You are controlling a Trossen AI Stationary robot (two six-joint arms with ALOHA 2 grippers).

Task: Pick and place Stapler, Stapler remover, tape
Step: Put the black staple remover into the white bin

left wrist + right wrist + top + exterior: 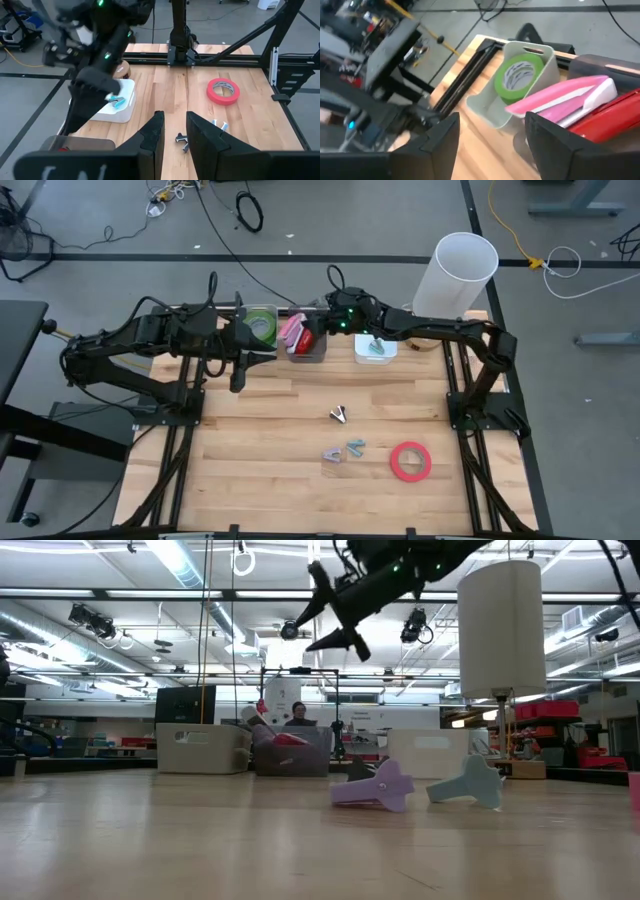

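Observation:
A green tape roll (263,326) lies tilted in a pale bin (485,107) at the far side. A pink stapler (560,97) and a red stapler (610,117) lie in a grey bin (318,355) beside it. A red tape roll (411,461) lies flat on the table near the right front. A purple stapler remover (375,787), a teal one (470,783) and a small dark one (340,414) lie on the table. My right gripper (492,145) hangs open above the stapler bin, touching nothing. My left gripper (175,137) is nearly closed and empty, left of the bins.
A white tray (125,112) holding another teal remover (117,101) stands right of the grey bin. A tall white cylinder (455,275) stands at the far right corner. Bare wood lies across the table's middle and left front.

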